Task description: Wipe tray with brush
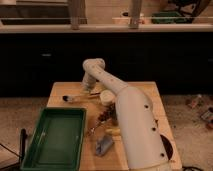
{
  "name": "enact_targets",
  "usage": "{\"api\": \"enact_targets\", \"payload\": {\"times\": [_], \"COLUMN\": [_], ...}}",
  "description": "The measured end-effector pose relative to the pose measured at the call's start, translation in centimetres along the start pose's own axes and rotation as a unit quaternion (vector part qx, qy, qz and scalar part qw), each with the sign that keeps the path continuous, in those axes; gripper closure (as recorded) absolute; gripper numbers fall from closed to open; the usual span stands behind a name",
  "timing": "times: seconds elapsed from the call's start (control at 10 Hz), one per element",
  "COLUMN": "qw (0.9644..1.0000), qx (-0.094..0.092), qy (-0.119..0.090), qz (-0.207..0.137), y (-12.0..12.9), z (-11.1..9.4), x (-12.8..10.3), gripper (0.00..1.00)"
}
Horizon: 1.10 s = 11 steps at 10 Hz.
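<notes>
Tray (46,150) comes first, as the biggest item: a green plastic one with a raised rim, lying flat on the front left corner of the wooden table (148,93). Its floor looks bare, so the whole of it is open to be wiped, and I judge the wiping has not yet begun.

Next in size is the white arm (135,125). It rises from the front right, runs back across the table, folds at its elbow near the far edge and turns down. That reach seems chosen to come at the tool from above, not from the side.

Smaller things crowd the middle of the table, right of the tray: a folded blue-grey cloth (104,145) near the front edge and a pale round cup (106,96) further back. They sit off the tray, so they should not hinder the wiping (though they narrow the way there).

The brush (79,97) lies flat behind the tray and apart from it, dark head to the left and pale handle running right.

The gripper (89,89) hangs just over the handle's right end, the sensible place to take it and leave the head free. Whether it is released or clenched on the handle I cannot tell.
</notes>
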<state>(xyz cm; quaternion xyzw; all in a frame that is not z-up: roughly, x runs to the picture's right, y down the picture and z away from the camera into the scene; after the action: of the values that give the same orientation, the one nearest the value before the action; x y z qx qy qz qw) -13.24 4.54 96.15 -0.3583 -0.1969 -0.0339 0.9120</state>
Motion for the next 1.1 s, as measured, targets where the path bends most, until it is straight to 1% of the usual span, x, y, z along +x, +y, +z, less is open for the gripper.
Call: {"api": "enact_targets", "payload": {"times": [0.1, 0.2, 0.3, 0.6, 0.8, 1.1], "qw": [1.0000, 0.9998, 0.9997, 0.9987, 0.9974, 0.9947], "qx": [0.006, 0.016, 0.021, 0.046, 0.062, 0.080], "qy": [0.000, 0.000, 0.001, -0.002, -0.004, -0.004], "qz": [-0.003, -0.007, -0.009, -0.023, -0.037, -0.065], "y": [-0.1, -0.4, -0.4, -0.9, -1.1, -1.0], "z": [-0.4, -1.2, -1.6, -4.2, -6.0, -8.6], "x": [-0.1, -0.4, -0.5, -1.1, -1.7, -2.9], "gripper": [1.00, 1.00, 1.00, 1.00, 1.00, 1.00]}}
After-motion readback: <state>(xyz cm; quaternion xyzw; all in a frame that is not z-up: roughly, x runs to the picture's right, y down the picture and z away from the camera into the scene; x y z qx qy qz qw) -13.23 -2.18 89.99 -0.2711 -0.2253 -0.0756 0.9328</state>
